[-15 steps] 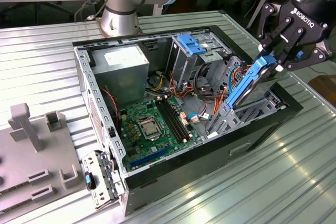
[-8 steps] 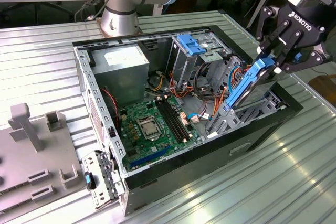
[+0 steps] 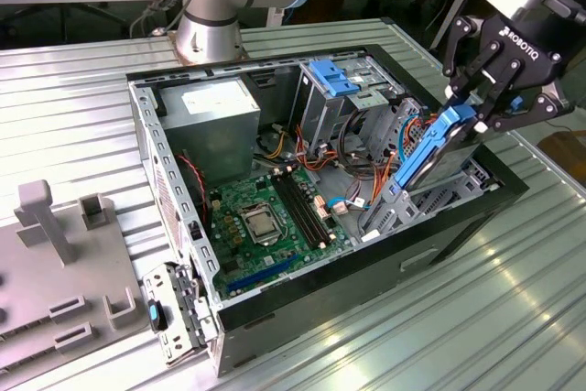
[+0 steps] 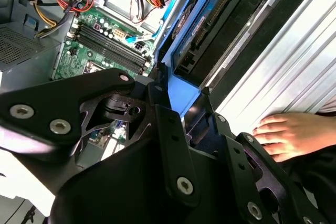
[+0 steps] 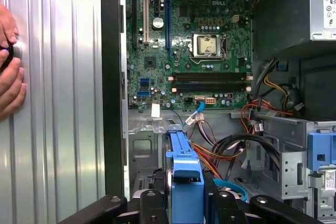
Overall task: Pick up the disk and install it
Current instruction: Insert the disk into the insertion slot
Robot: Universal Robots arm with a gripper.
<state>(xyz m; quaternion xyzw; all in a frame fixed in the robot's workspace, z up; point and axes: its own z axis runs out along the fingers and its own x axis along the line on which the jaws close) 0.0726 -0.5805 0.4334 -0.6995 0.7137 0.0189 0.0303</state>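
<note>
The disk (image 3: pixel 432 151), a dark slab with bright blue side rails, hangs tilted over the right side of the open computer case (image 3: pixel 366 272) in the exterior view. My gripper (image 3: pixel 476 109) is shut on its upper end. Its lower end reaches down to the grey drive bay (image 3: pixel 403 203) at the case's right wall. In the first wrist view the disk (image 5: pixel 185 166) runs edge-on between my black fingers (image 5: pixel 149 208). The second wrist view has the disk (image 4: pixel 210 24) stretching away from the gripper (image 4: pixel 184 103) along the case wall.
Inside the case lie the green motherboard (image 3: pixel 265 217), a grey power supply (image 3: pixel 215 121), bundled cables (image 3: pixel 352 167) and a blue latch (image 3: pixel 334 75) on a grey cage. A person's hand (image 4: pixel 291 132) rests on the ribbed metal table (image 3: pixel 513 318) beside the case. A grey fixture (image 3: pixel 64 254) stands at the exterior view's left.
</note>
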